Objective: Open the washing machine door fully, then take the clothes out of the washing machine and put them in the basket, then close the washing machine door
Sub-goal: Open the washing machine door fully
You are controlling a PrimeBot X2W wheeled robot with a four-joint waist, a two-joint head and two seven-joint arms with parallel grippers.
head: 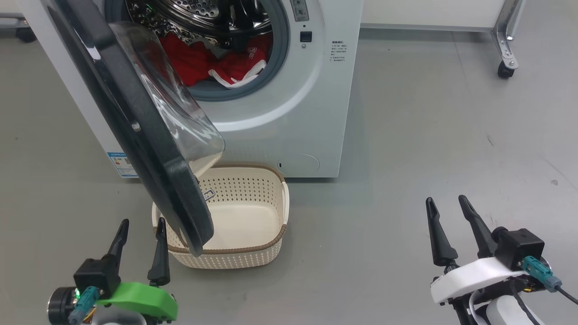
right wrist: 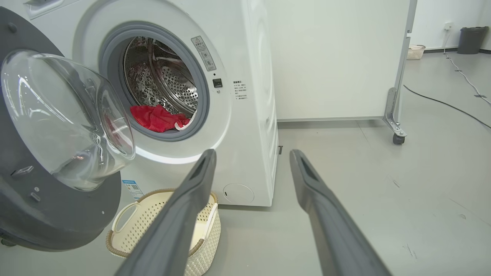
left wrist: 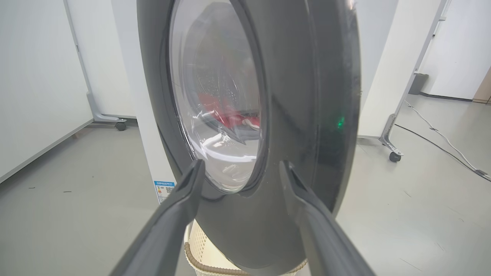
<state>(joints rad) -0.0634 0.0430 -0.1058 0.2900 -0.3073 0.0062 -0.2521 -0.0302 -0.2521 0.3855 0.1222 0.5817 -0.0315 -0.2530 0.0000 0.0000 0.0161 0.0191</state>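
So here's the setup: the washing machine [head: 293,113] sits at 12 o'clock in the head view, and the washing machine door [head: 153,158] is swung out toward the camera. It runs as a dark slab from 11 o'clock down to about 7, with the glass bowl bulging toward the opening. The clothes [head: 194,63] are red with white trim and lie in a heap at the bottom of the drum [head: 198,11], right up by the grey gasket.

The basket [head: 235,259] is on the floor just in front of the machine, a bit left of 6 o'clock. The door's lower edge overlaps its left end. Can't tell if they're touching.

The left gripper [head: 142,221] is down at 7 o'clock, jaws spread wide and holding nothing. It's very near the door's outer face, and in its wrist view the black ring and glass loom right past the fingertips. The right gripper [head: 446,198] is at 4 o'clock over bare floor, well apart from everything, jaws wide too and gripping nothing.
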